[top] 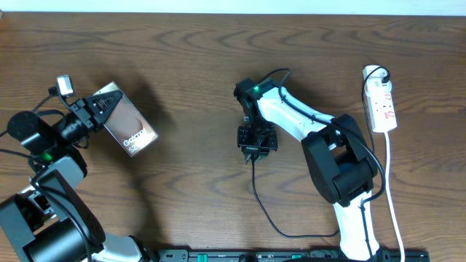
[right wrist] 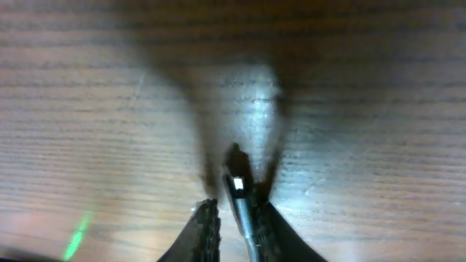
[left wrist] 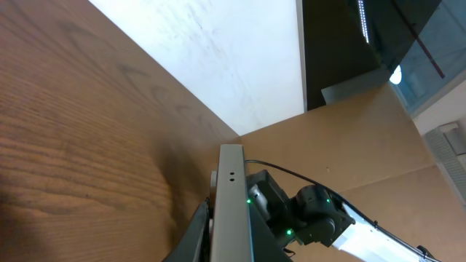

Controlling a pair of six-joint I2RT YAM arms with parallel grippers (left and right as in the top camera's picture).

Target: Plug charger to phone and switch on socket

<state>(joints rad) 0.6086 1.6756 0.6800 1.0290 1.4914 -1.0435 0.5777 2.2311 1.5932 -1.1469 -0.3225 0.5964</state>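
My left gripper (top: 97,109) is shut on the phone (top: 129,125), a brownish slab with "Galaxy" lettering, held tilted above the table's left side. In the left wrist view the phone (left wrist: 231,207) shows edge-on between the fingers. At the table's middle, my right gripper (top: 256,145) points down, closing on the charger (top: 263,204) near its plug. The plug tip (right wrist: 236,183) sticks out past the fingers (right wrist: 208,227). It leans against the right one, with a thin gap on the left. The black cable trails toward the front edge. The socket (top: 381,102) lies at the far right.
The socket's white cord (top: 390,189) runs down the right side past the right arm's base (top: 342,164). The left arm's body (top: 44,182) fills the front left corner. A white wall and a cardboard panel (left wrist: 342,156) stand beyond the table's far edge.
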